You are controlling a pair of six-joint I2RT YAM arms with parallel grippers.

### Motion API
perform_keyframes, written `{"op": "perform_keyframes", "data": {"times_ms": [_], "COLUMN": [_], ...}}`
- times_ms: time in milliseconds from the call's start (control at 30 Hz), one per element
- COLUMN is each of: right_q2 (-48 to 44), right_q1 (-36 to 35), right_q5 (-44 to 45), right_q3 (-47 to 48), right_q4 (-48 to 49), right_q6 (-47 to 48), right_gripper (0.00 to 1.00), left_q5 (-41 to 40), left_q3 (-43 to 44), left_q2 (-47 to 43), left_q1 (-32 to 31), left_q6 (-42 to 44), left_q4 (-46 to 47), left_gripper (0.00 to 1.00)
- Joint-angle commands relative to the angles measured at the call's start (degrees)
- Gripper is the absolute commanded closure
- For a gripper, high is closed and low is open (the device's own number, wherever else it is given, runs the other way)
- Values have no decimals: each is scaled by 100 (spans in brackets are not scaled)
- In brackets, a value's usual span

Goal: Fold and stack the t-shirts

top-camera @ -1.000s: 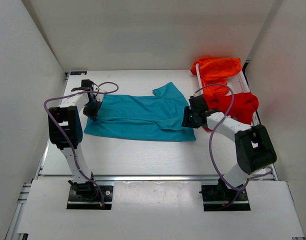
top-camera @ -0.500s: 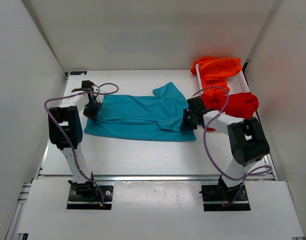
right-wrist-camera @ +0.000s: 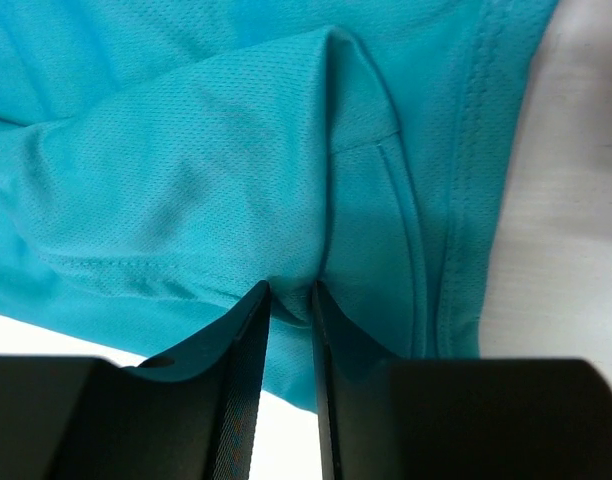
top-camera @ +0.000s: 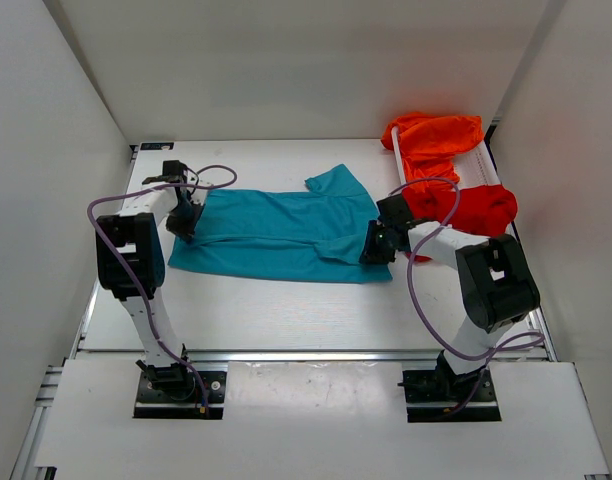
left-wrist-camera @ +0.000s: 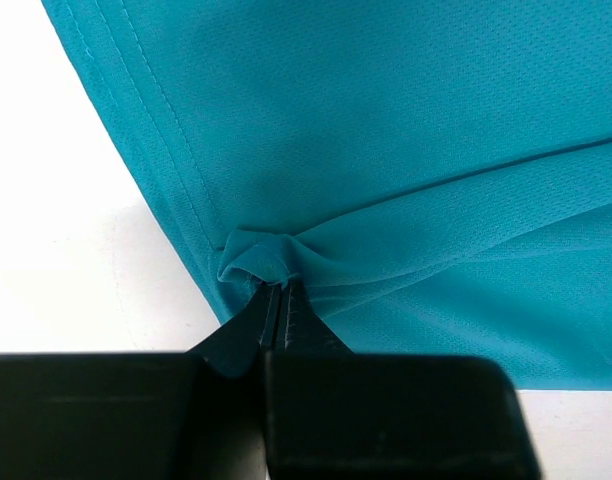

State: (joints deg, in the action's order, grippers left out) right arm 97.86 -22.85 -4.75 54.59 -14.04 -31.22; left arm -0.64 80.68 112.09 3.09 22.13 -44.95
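The teal-blue t-shirt (top-camera: 276, 235) lies spread flat across the middle of the table, one sleeve pointing back. My left gripper (top-camera: 186, 222) is shut on a bunched pinch of its left edge, seen close in the left wrist view (left-wrist-camera: 274, 290) against the teal cloth (left-wrist-camera: 386, 120). My right gripper (top-camera: 376, 245) is at the shirt's right edge. In the right wrist view (right-wrist-camera: 289, 295) its jaws stand narrowly apart with a fold of teal cloth (right-wrist-camera: 186, 150) between them. The red t-shirt (top-camera: 476, 208) and the orange t-shirt (top-camera: 436, 135) lie crumpled at the back right.
The white basket (top-camera: 491, 165) sits at the back right under the orange and red shirts. White walls close in the table on the left, back and right. Purple cables loop from both arms over the table.
My right gripper has moved left onto the teal shirt's right edge and is closing on a fold of it. The left gripper and the shirt's left side have not moved.
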Motion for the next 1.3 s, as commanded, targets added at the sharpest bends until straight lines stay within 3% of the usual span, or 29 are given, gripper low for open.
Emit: {"op": "perform_keyframes", "data": {"times_ms": [0, 67, 167, 400, 533, 633, 667, 800, 833, 900, 933, 967, 1000, 1033, 1067, 1100, 1133, 1167, 1200, 1233, 1267], "right_q2": [91, 110, 136, -504, -1532, -2409, -2769, -3747, -3966, -4283, -4328, -4424, -4486, -4295, -3937, -3750, -3522, -3268, -3161, -3064, -2906], "right_q1": [-61, -70, -35, 184, 88, -244, -438, -1420, -1607, -2805, -3221, -4296, -5499, -6346, -6485, -6173, -5944, -6107, -6117, -6187, -6379], "right_q5": [-175, -218, -272, -290, 149, 1097, 1926, 3511, 4099, 5244, 6275, 6859, 7639, 7691, 7717, 7979, 7999, 7947, 7737, 7378, 7262], "right_q3": [78, 122, 114, 87, 447, 911, 1061, 1457, 1589, 1888, 1889, 1706, 1443, 1328, 1814, 2114, 2692, 3098, 3102, 2954, 3100], "right_q4": [-81, -37, -29, 103, -98, -458, -520, -389, -284, 146, 974, 1896, 5133, 8176, 8738, 7838, 5898, 5408, 5986, 7123, 7552], "right_q6": [-103, -130, -138, -7, 256, 712, 1010, 1899, 2275, 3519, 4066, 6081, 7650, 10555, 11576, 11351, 10279, 10016, 10265, 11033, 11676], "right_gripper": [72, 78, 100, 100, 100, 100, 100, 100, 100, 100, 100, 100, 100, 100, 100, 100, 100, 100, 100, 100, 100], "left_q5": [29, 38, 38, 64, 275, 293, 302, 311, 406, 468, 373, 302, 206, 118, 82, 73, 73, -83, -172, -338, -418], "left_q3": [9, 9, 26, 271, 948, 1625, 1861, 2389, 2695, 3309, 3679, 3891, 4198, 4523, 4674, 4945, 5026, 5062, 5054, 5027, 5010], "left_q2": [-434, -443, -478, -697, -1128, -1583, -1838, -2832, -3103, -3412, -3492, -3658, -3712, -3825, -3931, -4036, -4098, -4238, -4344, -4406, -4424], "left_q1": [-2, -2, 7, 16, 121, 183, 174, 51, 34, -19, -11, -80, -98, -151, -142, -134, -194, -195, -186, -212, -247], "left_q6": [-51, -33, 2, 55, 160, 300, 370, 494, 503, 311, 205, 152, 82, -32, -51, -147, -235, -262, -331, -358, -341], "left_q4": [30, 30, -31, -216, -760, -1129, -1261, -1279, -1306, -1490, -1490, -1473, -1403, -1350, -1315, -1228, -1183, -1052, -999, -998, -990], "left_gripper": [100, 100, 100, 100, 100, 100, 100, 100, 100, 100, 100, 100, 100, 100, 100, 100, 100, 100, 100, 100, 100]}}
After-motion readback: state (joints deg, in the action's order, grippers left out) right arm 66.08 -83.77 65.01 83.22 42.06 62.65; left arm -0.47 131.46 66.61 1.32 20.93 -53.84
